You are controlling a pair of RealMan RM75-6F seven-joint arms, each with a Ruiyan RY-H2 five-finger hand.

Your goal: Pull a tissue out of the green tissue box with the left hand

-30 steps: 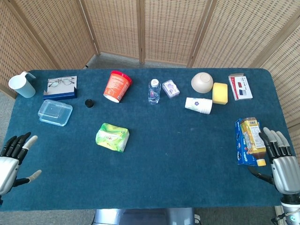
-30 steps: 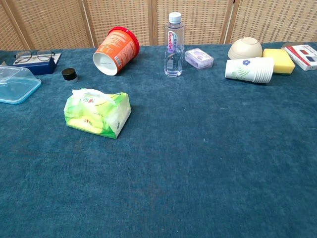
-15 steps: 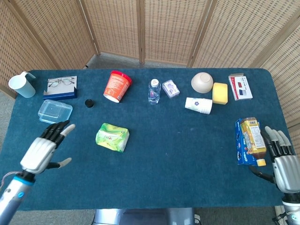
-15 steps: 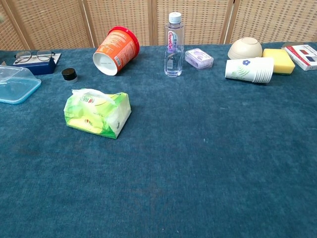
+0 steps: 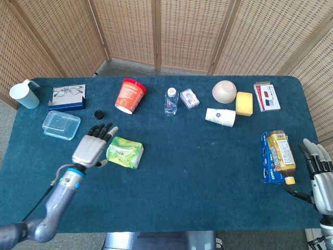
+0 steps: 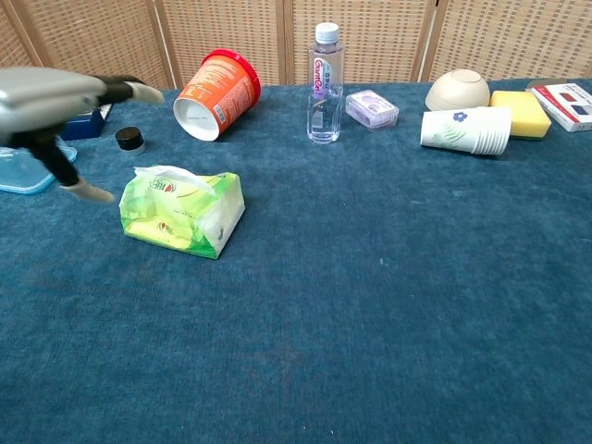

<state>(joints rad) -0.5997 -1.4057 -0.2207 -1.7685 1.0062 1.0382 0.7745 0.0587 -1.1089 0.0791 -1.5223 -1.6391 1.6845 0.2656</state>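
The green tissue pack [image 5: 125, 152] [image 6: 182, 212] lies left of the table's middle, with a white tissue tuft showing at its top. My left hand [image 5: 92, 146] [image 6: 55, 109] hovers just to the left of the pack, fingers spread and holding nothing; it does not touch the pack. My right hand [image 5: 318, 176] rests open at the table's right edge, beside a bottle and a blue packet, and only the head view shows it.
A clear lidded container [image 5: 61, 125], a small black cap [image 5: 99, 114], a tipped red tub [image 5: 129, 95], a water bottle [image 5: 171, 100], paper cups [image 5: 220, 116], a bowl [image 5: 224, 91], a sponge [image 5: 244, 103] and glasses on a blue box [image 5: 67, 97] line the far side.
My left hand has travelled from the table's near left corner down, forward and rightward to the tissue pack's left side, entering the chest view. The right hand has barely shifted.
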